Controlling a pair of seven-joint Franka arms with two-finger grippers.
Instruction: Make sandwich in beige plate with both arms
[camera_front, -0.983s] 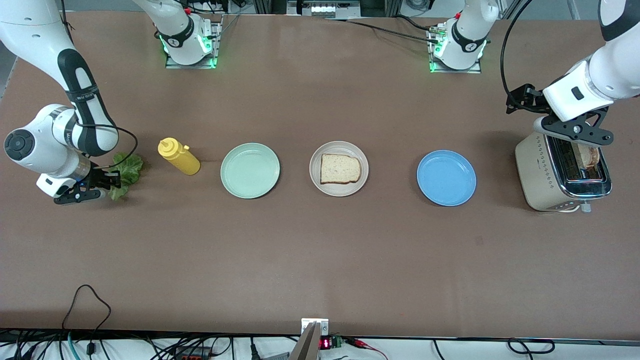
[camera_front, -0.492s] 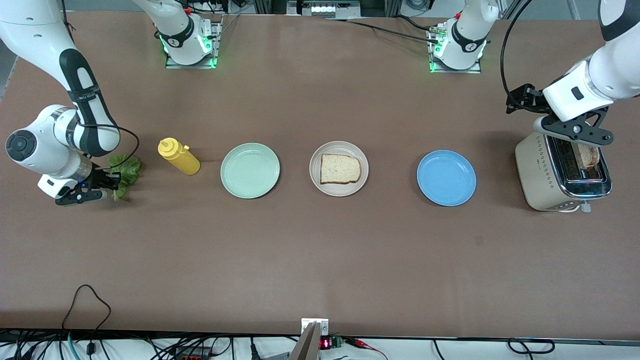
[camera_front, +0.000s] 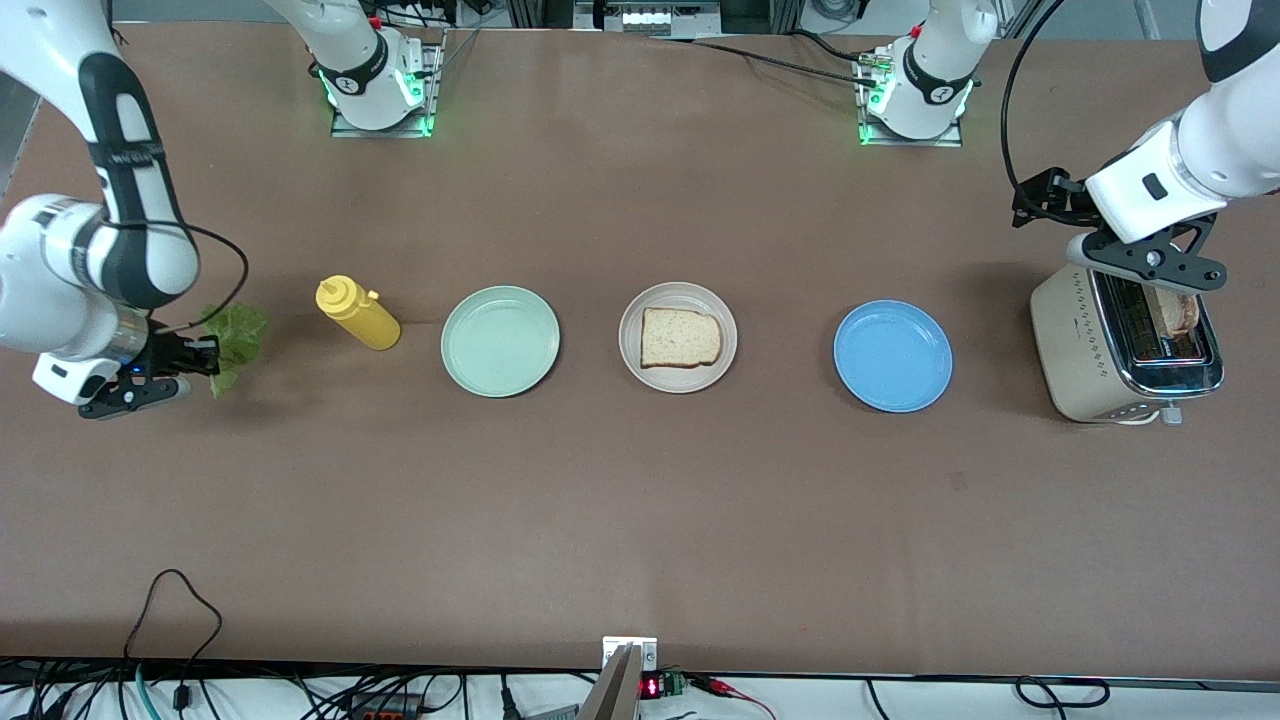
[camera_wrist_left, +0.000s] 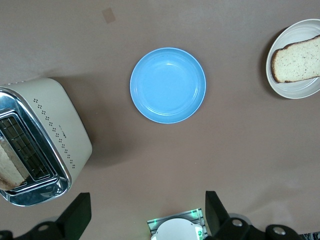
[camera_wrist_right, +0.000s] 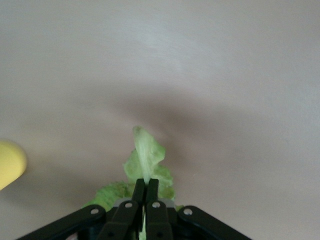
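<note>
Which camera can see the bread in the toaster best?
The left wrist view: it looks straight down into the toaster, with the bread slice in its slot. The front view shows only the slice's top edge under the open left gripper. The right wrist view misses it.

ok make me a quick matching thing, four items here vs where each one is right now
Items:
1. lettuce
2. bread slice
3. toast
4. mustard bottle

Places:
A. in the toaster
B. on the table beside the green plate
C. on the beige plate
D. pinched in the right gripper

Pairs: 1-D, 2-C, 3-A, 4-B
</note>
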